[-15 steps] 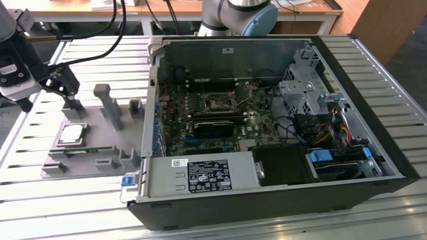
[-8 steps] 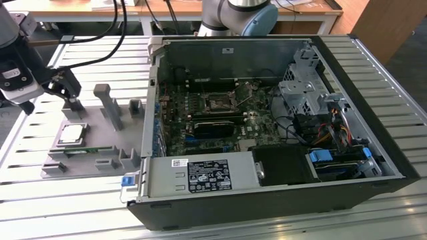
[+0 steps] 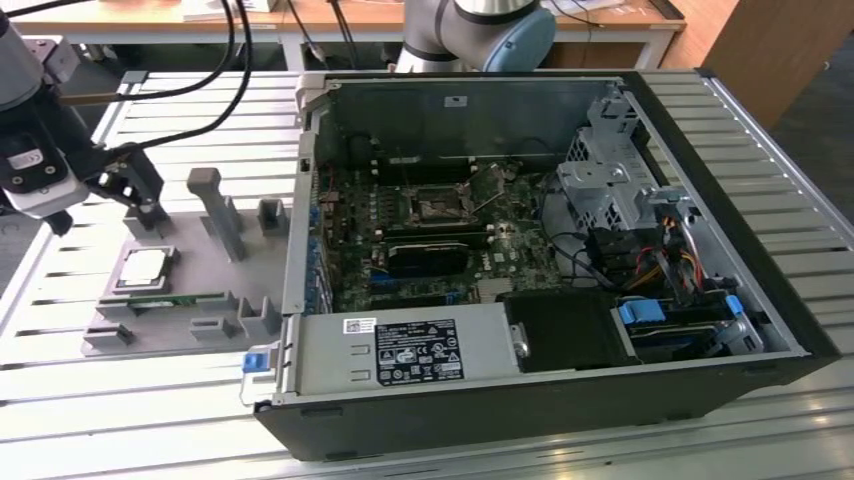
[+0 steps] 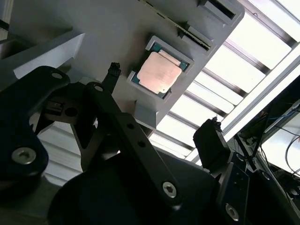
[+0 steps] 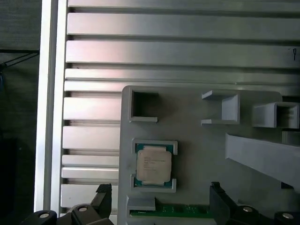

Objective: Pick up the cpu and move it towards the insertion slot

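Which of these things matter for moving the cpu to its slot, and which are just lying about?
In the job: cpu; insertion slot; pincer, open near the cpu.
Lying about: memory stick; power supply; drive cage.

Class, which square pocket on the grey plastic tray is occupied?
The one holding the flat silvery square cpu, next to the thin green memory stick; the square pocket farther from that stick sits empty.

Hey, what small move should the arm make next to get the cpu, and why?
Probably ease down over the cpu: it lies untouched in its pocket on the grey holder, and the gripper hangs above it, fingers open to either side.
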Controlling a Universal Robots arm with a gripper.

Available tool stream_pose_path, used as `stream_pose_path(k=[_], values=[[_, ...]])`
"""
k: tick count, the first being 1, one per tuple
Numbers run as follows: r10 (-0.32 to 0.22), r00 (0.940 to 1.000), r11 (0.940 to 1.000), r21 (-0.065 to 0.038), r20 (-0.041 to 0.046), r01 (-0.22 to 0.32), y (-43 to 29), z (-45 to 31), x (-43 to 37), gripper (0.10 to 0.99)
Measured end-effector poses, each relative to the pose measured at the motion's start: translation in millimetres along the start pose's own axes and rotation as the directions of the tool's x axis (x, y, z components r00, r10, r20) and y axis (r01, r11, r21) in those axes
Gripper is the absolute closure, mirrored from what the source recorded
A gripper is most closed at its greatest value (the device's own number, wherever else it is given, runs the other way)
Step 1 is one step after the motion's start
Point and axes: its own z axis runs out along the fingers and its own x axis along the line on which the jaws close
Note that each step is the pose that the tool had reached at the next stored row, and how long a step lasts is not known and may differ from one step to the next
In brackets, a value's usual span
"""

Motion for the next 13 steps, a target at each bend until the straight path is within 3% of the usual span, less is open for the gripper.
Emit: stream_pose_path(k=[13], values=[[0.003, 1.0, 1.0, 0.0, 0.0001, -0.003, -0.5, 13.9, 1.0, 0.18]])
